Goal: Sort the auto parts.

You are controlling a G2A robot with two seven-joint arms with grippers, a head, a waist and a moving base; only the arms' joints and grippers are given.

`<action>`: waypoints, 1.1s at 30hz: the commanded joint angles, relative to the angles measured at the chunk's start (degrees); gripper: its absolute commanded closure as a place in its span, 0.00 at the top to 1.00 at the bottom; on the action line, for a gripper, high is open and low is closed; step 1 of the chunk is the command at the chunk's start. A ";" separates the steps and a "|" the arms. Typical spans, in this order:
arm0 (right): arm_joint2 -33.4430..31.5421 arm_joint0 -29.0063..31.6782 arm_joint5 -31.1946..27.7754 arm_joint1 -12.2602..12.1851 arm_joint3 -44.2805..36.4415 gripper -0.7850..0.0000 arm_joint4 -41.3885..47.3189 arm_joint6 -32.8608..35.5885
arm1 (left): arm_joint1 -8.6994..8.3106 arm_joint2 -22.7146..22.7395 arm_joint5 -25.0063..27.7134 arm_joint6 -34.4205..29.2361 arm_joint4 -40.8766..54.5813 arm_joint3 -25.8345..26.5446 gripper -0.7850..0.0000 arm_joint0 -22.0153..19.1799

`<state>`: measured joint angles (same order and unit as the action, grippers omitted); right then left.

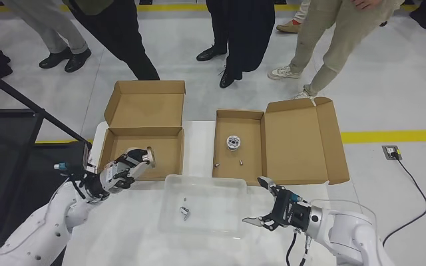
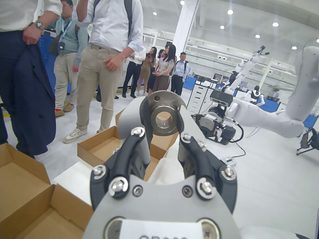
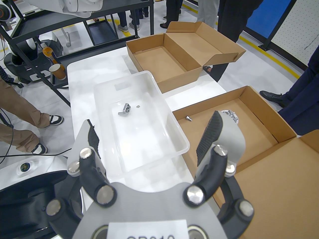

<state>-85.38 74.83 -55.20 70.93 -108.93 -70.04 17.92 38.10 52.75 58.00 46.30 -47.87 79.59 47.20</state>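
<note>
My left gripper (image 1: 142,159) is shut on a round metal flange with a centre bore (image 2: 163,115), held above the left cardboard box (image 1: 171,158). My right gripper (image 1: 259,203) stands open over the right end of the clear plastic tray (image 1: 219,229), nothing between its fingers (image 3: 209,135). In the tray lie a small grey metal bracket (image 3: 124,109) and a tiny dark piece (image 3: 137,106). The right cardboard box (image 1: 226,166) holds a round bearing-like part (image 1: 233,142) and small bolts (image 1: 239,161), one also seen as a bolt (image 3: 188,118) from the right wrist.
Both boxes have their lids folded open, the right one's lid (image 1: 303,143) spreading to the right. Several people stand along the table's far side. A black shelf rack (image 3: 74,13) stands off the table's left end. The white table (image 1: 133,233) is bare in front of the tray.
</note>
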 commanded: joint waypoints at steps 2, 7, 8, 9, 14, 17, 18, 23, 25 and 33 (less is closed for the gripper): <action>0.00 0.00 0.00 0.00 0.00 1.00 0.00 0.00 | -0.38 -0.16 0.00 -0.01 -0.81 -0.54 0.00 -0.02; 0.00 0.00 0.00 0.00 0.00 1.00 0.00 0.00 | -1.10 -0.07 0.00 -0.02 -8.68 -5.79 0.00 -1.80; 0.00 0.00 0.00 0.00 0.00 1.00 0.00 0.00 | -1.14 -0.02 0.00 -0.02 -10.17 -7.15 0.00 -2.45; 0.00 0.00 0.00 0.00 0.00 1.00 0.00 0.00 | -1.16 0.11 0.00 -0.09 -12.30 -8.93 0.00 -3.31; 0.00 0.00 0.00 0.00 0.00 1.00 0.00 0.00 | 0.27 -0.56 -1.09 -4.18 -15.80 -16.67 0.00 -7.53; 0.00 0.00 0.00 0.00 0.00 1.00 0.00 0.00 | 1.72 -2.03 -3.22 -9.26 -15.99 -19.99 0.00 -10.17; 0.00 0.00 0.00 0.00 0.00 1.00 0.00 0.00 | 2.25 -2.61 -3.39 -10.61 -15.61 -20.90 0.00 -10.94; 0.00 0.00 0.00 0.00 0.00 1.00 0.00 0.00 | 3.87 -4.20 -5.08 -13.96 -15.04 -22.96 0.00 -13.09; 0.00 0.00 0.00 0.00 0.00 1.00 0.00 0.00 | 3.87 -4.20 -5.08 -13.96 -15.04 -22.96 0.00 -13.09; 0.00 0.00 0.00 0.00 0.00 1.00 0.00 0.00 | 4.05 -4.09 -7.16 -16.41 -14.59 -22.83 0.00 -12.74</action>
<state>-85.38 74.83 -55.20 70.93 -108.93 -70.04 17.92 42.03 48.61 52.40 31.80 -62.76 56.68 34.28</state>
